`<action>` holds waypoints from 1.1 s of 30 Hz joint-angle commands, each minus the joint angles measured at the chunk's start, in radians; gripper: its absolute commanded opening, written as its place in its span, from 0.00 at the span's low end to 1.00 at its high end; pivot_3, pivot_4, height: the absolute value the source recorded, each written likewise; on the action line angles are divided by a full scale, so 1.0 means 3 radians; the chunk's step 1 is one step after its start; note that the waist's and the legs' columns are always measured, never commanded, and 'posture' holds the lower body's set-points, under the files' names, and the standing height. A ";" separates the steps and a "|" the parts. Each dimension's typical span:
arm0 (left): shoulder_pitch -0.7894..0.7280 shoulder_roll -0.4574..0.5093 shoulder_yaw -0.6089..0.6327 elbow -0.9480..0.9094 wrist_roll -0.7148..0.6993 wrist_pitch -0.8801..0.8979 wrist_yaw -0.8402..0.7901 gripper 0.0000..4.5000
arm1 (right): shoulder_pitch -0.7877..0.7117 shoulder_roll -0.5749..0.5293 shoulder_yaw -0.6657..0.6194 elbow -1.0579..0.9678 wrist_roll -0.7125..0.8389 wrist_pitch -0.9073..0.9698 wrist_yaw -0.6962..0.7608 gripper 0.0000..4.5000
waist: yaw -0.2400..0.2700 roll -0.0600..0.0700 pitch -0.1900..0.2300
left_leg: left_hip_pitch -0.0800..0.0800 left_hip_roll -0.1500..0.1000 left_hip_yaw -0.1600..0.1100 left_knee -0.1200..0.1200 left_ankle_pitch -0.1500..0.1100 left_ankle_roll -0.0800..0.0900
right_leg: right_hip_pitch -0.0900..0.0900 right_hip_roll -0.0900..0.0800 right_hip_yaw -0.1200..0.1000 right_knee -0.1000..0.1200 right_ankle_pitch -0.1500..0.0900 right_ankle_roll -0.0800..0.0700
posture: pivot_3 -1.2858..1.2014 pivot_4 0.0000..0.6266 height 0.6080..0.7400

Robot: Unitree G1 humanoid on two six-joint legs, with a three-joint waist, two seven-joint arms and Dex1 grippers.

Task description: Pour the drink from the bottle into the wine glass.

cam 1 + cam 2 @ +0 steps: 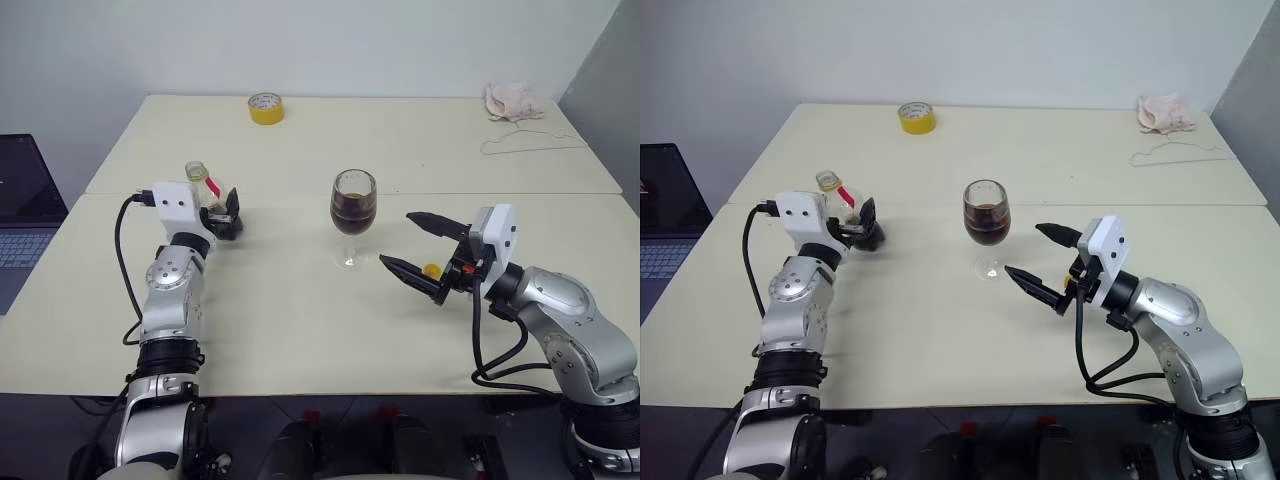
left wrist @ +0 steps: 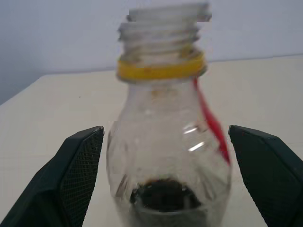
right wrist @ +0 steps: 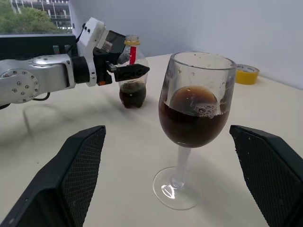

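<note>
Drink (image 3: pixel 191 124) fills roughly the lower half of the glass (image 1: pixel 353 213), which stands upright on the table (image 1: pixel 300 320) near its middle, between the two arms. A little drink also sits in the bottom of the bottle (image 3: pixel 132 78), which stands upright on the table at the robot's left, uncapped, with a yellow ring and a red strip at its neck. The left arm reaches forward along the table's left side, forearm about level, and its left gripper (image 2: pixel 170 179) is spread wide with one finger on either side of the bottle's body; in the left wrist view both fingers stand clear of the plastic, so the bottle is not clamped. The right arm comes in from the right with the elbow bent and the wrist turned inward, so that the right gripper (image 1: pixel 420 248) points level toward the glass. Its fingers are wide apart and hold nothing, stopping just short of the glass's foot. A small yellow thing shows near the base of the right gripper; I cannot tell what it is. A yellow tape roll (image 1: pixel 266 107) lies at the far edge, well apart from the bottle.
</note>
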 commanded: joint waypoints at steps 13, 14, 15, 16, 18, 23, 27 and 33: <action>0.0355 0.0212 0.0191 -0.0780 -0.0235 0.0263 -0.0151 0.99 | -0.0092 0.0032 0.0027 0.0055 0.0003 -0.0091 0.0111 1.00 | 0.0000 0.0000 0.0000 | 0.0000 0.0001 0.0000 0.0000 0.0000 0.0000 | 0.0000 0.0000 0.0001 -0.0003 0.0000 0.0000 | 0.52 0.24 1.00; 0.0396 0.0227 0.0203 -0.0865 -0.0278 0.0301 -0.0184 0.99 | -0.0096 0.0032 0.0028 0.0063 0.0002 -0.0093 0.0116 1.00 | 0.0000 0.0000 0.0000 | 0.0000 0.0001 0.0001 0.0000 0.0000 0.0000 | 0.0001 0.0000 0.0002 -0.0004 0.0000 0.0000 | 0.52 0.24 1.00; 0.0426 0.0238 0.0211 -0.0929 -0.0308 0.0332 -0.0206 0.99 | -0.0099 0.0031 0.0027 0.0068 0.0003 -0.0094 0.0120 1.00 | 0.0000 0.0000 0.0000 | 0.0000 0.0001 0.0001 0.0000 0.0000 0.0000 | 0.0001 0.0000 0.0002 -0.0004 0.0000 0.0000 | 0.52 0.24 1.00; 0.0461 0.0254 0.0212 -0.1011 -0.0367 0.0372 -0.0265 0.99 | -0.0109 0.0030 0.0028 0.0084 -0.0002 -0.0095 0.0121 1.00 | 0.0000 0.0000 0.0000 | 0.0000 0.0001 0.0001 -0.0001 0.0000 0.0000 | 0.0000 0.0000 0.0002 -0.0004 0.0000 0.0000 | 0.52 0.24 1.00; 0.0507 0.0285 0.0184 -0.1113 -0.0424 0.0412 -0.0371 0.99 | -0.0124 0.0029 0.0033 0.0110 -0.0010 -0.0100 0.0125 1.00 | 0.0002 0.0000 0.0000 | 0.0000 0.0002 0.0000 -0.0001 0.0000 0.0000 | 0.0001 0.0001 0.0002 -0.0005 0.0000 0.0000 | 0.52 0.24 1.00; 0.0629 0.0398 0.0145 -0.1416 -0.0594 0.0598 -0.0655 0.99 | -0.0165 0.0039 0.0073 0.0183 -0.0022 -0.0117 0.0166 1.00 | 0.0001 0.0000 0.0000 | 0.0000 0.0002 0.0001 -0.0001 0.0000 0.0000 | 0.0001 0.0001 0.0002 -0.0008 0.0000 0.0000 | 0.52 0.24 1.00; 0.0847 0.0672 0.0205 -0.1819 -0.0994 0.1056 -0.1059 0.99 | -0.0191 -0.0002 0.0055 0.0248 -0.0014 -0.0130 0.0230 1.00 | -0.0001 0.0001 0.0000 | 0.0001 0.0003 0.0001 -0.0004 0.0000 0.0000 | 0.0001 0.0002 0.0003 -0.0010 0.0000 -0.0001 | 0.52 0.24 1.00; 0.1140 0.1316 0.0242 -0.2187 -0.1670 0.1862 -0.1753 0.99 | -0.0182 -0.0378 -0.0184 0.0318 0.0194 0.0061 0.0544 1.00 | 0.0014 0.0005 0.0002 | 0.0001 0.0004 0.0000 -0.0006 0.0000 0.0000 | 0.0003 0.0003 0.0003 -0.0017 0.0000 -0.0001 | 0.52 0.24 1.00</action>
